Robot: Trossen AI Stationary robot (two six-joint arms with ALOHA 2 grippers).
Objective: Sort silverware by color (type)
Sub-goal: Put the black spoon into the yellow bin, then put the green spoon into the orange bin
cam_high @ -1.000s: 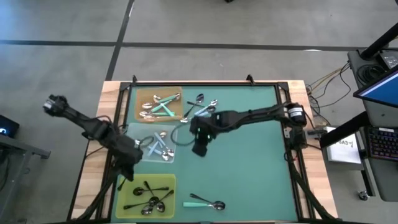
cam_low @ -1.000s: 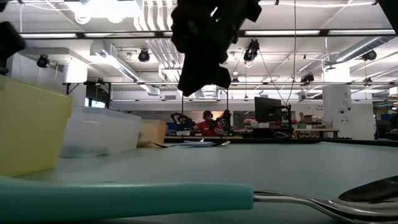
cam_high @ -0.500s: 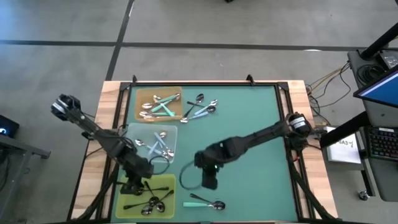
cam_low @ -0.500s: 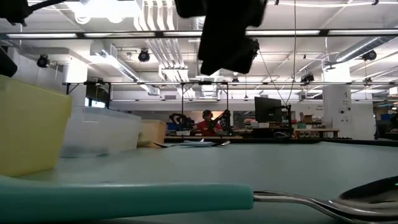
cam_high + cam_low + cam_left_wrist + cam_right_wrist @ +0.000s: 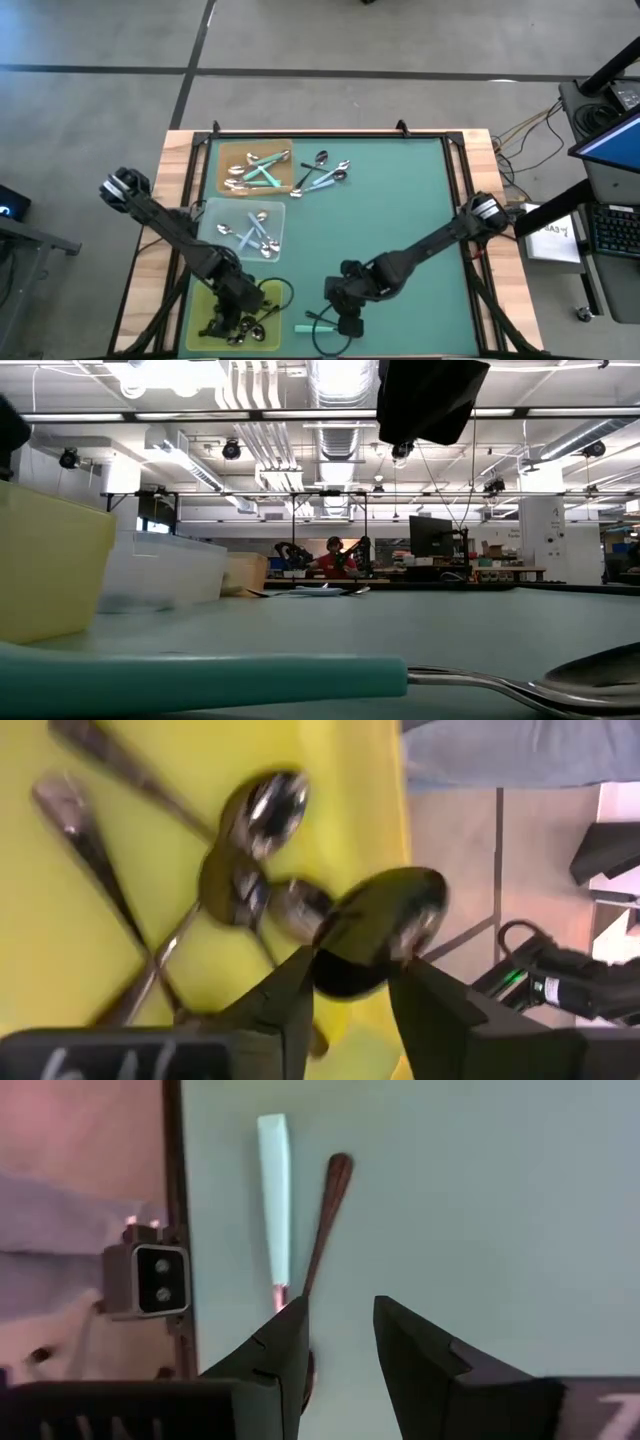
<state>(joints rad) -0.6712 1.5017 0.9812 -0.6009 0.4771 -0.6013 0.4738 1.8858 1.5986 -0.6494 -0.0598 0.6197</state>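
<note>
Left gripper (image 5: pixel 350 985) jaws stood parted over yellow tray (image 5: pixel 205 300), lower left of high view; black-handled spoon (image 5: pixel 375 930) lay between fingers, grip or release not clear. Right gripper (image 5: pixel 338 1342) jaws open, nothing held, above mint-handled spoon (image 5: pixel 273 1195) on green mat (image 5: pixel 400 210) at bottom centre.

Done, as judged: wooden tray (image 5: pixel 222 172), clear tray (image 5: pixel 210 215) and yellow tray each had spoons. Left: mint spoon, small pile (image 5: pixel 325 170) beside wooden tray.

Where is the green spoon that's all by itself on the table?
In the high view the mint-handled spoon lies on the mat near the front edge, just right of the yellow tray, with the right gripper directly over it.
</note>
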